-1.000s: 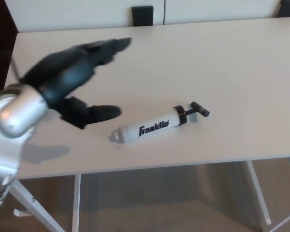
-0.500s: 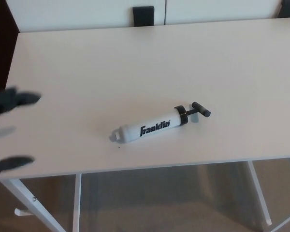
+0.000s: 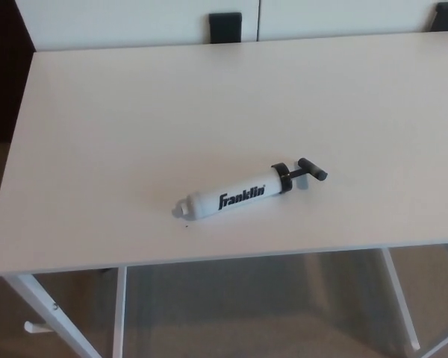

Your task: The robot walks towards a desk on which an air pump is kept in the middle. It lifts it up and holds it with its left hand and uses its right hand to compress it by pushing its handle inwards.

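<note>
Air pump, released: every task step looks complete.

You have the bench [image 3: 97,239] edge nearest; on it, around mid-surface, the air pump [image 3: 235,199] lies flat on its side, nozzle toward your left, black handle [image 3: 311,169] at the right. Neither robot hand shows, so you cannot tell their finger state. Lifting, left-hand holding and right-hand compressing all seem done. Farthest: two dark blocks [image 3: 225,27] behind the bench.
</note>
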Motion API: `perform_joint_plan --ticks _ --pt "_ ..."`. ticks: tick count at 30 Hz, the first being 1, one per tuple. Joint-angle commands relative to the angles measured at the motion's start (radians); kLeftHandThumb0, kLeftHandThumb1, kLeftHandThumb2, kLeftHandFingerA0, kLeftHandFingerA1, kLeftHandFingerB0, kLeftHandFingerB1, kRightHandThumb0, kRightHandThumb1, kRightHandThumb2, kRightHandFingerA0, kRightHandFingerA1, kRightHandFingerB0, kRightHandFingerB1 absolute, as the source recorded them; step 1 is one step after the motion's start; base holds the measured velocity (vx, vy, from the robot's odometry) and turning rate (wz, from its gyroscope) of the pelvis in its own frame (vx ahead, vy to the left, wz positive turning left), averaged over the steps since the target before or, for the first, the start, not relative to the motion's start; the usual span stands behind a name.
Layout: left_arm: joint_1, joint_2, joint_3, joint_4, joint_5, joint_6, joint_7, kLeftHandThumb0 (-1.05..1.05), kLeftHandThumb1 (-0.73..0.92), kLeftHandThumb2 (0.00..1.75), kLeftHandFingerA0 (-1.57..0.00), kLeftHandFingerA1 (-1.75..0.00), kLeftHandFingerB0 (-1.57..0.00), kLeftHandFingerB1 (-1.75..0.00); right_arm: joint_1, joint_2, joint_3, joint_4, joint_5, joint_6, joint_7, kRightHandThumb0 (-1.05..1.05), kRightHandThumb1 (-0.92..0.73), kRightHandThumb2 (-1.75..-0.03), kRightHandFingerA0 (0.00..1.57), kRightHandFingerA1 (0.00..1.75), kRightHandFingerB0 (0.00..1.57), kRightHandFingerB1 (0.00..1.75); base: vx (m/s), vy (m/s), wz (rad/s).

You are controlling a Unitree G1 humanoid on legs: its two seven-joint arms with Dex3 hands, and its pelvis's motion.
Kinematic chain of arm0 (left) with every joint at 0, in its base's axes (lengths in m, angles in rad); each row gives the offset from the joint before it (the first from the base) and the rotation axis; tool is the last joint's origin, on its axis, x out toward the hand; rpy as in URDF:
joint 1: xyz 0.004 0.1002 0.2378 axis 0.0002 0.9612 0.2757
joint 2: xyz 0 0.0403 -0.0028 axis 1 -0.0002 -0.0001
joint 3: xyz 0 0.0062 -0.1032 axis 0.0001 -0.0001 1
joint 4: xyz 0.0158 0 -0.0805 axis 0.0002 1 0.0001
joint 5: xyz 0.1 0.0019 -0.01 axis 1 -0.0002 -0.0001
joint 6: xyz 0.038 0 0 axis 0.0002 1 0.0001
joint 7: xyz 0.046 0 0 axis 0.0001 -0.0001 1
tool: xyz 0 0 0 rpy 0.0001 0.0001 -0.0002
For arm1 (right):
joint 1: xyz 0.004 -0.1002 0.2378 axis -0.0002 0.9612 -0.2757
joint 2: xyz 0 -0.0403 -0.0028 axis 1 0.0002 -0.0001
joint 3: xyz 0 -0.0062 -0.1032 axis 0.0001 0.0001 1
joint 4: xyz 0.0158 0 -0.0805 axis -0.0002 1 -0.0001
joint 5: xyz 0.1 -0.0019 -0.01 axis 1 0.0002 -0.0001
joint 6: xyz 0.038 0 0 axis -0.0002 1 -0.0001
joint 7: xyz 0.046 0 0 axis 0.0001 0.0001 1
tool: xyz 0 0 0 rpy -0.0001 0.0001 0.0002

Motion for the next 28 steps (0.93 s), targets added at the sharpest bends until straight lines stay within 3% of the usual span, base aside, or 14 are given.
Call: perform_joint_plan --ticks 1,2,3,10,11,12,13,14,15,17,18,21,22,28 --pt "0.473 0.152 0.450 0.068 -0.896 -0.164 -0.766 -0.38 0.48 0.55 -0.45 -0.36 -0.52 -0.36 -0.026 -0.151 -0.091 0.123 0.032 0.203 -0.006 -0.68 -0.63 -0.97 0.31 0.52 0.26 0.48 0.00 0.000 0.00" --pt "0.470 0.153 0.435 0.079 -0.892 -0.171 -0.766 -0.36 0.48 0.55 -0.47 -0.38 -0.54 -0.37 -0.028 -0.152 -0.090 0.124 0.032 0.203 -0.005 -0.59 -0.77 -0.65 0.34 0.39 0.34 0.36 0.00 0.000 0.00" --pt "0.429 0.171 0.385 0.163 -0.825 -0.153 -0.766 -0.39 0.44 0.54 -0.63 -0.43 -0.63 -0.40 -0.032 -0.158 -0.086 0.134 0.026 0.201 -0.001 -0.70 -0.63 -0.97 0.31 0.52 0.25 0.48 0.00 0.000 0.00" --pt "0.118 0.126 0.263 0.626 -0.529 -0.068 -0.728 -0.44 0.53 0.56 -0.64 -0.45 -0.67 -0.42 -0.073 -0.188 -0.076 0.187 0.014 0.189 0.022 -0.72 -0.63 -0.98 0.29 0.52 0.26 0.48 0.00 0.000 0.00" --pt "0.076 0.100 0.237 0.652 -0.473 -0.048 -0.612 -0.38 0.48 0.82 -0.59 -0.59 -0.50 -0.53 -0.083 -0.185 -0.071 0.201 0.013 0.184 0.022 -0.63 -0.75 -0.64 0.38 0.41 0.35 0.37 0.00 0.000 0.00" --pt "0.054 0.085 0.217 0.662 -0.442 -0.036 -0.530 -0.38 0.48 0.82 -0.59 -0.59 -0.50 -0.53 -0.088 -0.183 -0.068 0.210 0.014 0.180 0.023 -0.63 -0.75 -0.64 0.38 0.41 0.35 0.37 0.00 0.000 0.00" --pt "-0.002 0.031 0.143 0.659 -0.326 -0.026 -0.301 -0.38 0.52 0.56 -0.47 -0.41 -0.51 -0.37 -0.091 -0.181 -0.067 0.213 0.017 0.185 0.021 -0.67 -0.60 -0.98 0.37 0.56 0.24 0.48 0.00 0.000 0.00" --pt "-0.041 -0.006 0.092 0.658 -0.244 -0.023 -0.144 -0.38 0.52 0.56 -0.47 -0.41 -0.51 -0.37 -0.092 -0.180 -0.066 0.214 0.020 0.189 0.019 -0.67 -0.60 -0.98 0.37 0.56 0.24 0.48 0.00 0.000 0.00" --pt "-0.101 -0.047 0.037 0.706 -0.170 -0.022 -0.014 -0.39 0.49 0.55 -0.30 -0.39 -0.42 -0.37 -0.093 -0.187 -0.070 0.215 0.026 0.198 0.023 -0.63 -0.59 -0.98 0.34 0.56 0.19 0.47 0.00 0.000 0.00" --pt "-0.143 -0.071 0.004 0.746 -0.127 -0.024 0.062 -0.39 0.49 0.55 -0.30 -0.39 -0.42 -0.37 -0.095 -0.192 -0.072 0.216 0.029 0.203 0.027 -0.63 -0.59 -0.98 0.34 0.56 0.19 0.47 0.00 0.000 0.00" --pt "-0.183 -0.098 -0.020 0.798 -0.103 -0.032 0.113 -0.45 0.47 0.70 -0.31 -0.49 -0.34 -0.44 -0.096 -0.196 -0.075 0.226 0.028 0.204 0.026 -0.58 -0.59 -0.99 0.34 0.57 0.18 0.47 0.00 0.000 0.00" --pt "-0.237 -0.142 -0.053 0.863 -0.079 -0.035 0.186 -0.35 0.58 0.57 -0.33 -0.41 -0.37 -0.37 -0.088 -0.197 -0.077 0.251 0.024 0.202 0.028 -0.60 -0.60 -0.99 0.33 0.56 0.16 0.46 0.00 0.000 0.00" --pt "-0.267 -0.156 -0.084 0.879 -0.053 -0.033 0.218 -0.36 0.60 0.58 -0.31 -0.40 -0.35 -0.35 -0.091 -0.199 -0.075 0.260 0.020 0.204 0.027 -0.59 -0.79 -0.63 0.36 0.40 0.28 0.34 0.00 0.000 0.00" --pt "-0.350 -0.159 -0.156 0.935 -0.018 -0.050 0.251 -0.36 0.63 0.59 -0.32 -0.42 -0.28 -0.35 -0.144 -0.214 -0.070 0.314 0.012 0.218 0.023 -0.60 -0.79 -0.63 0.32 0.39 0.26 0.33 0.00 0.000 0.00"
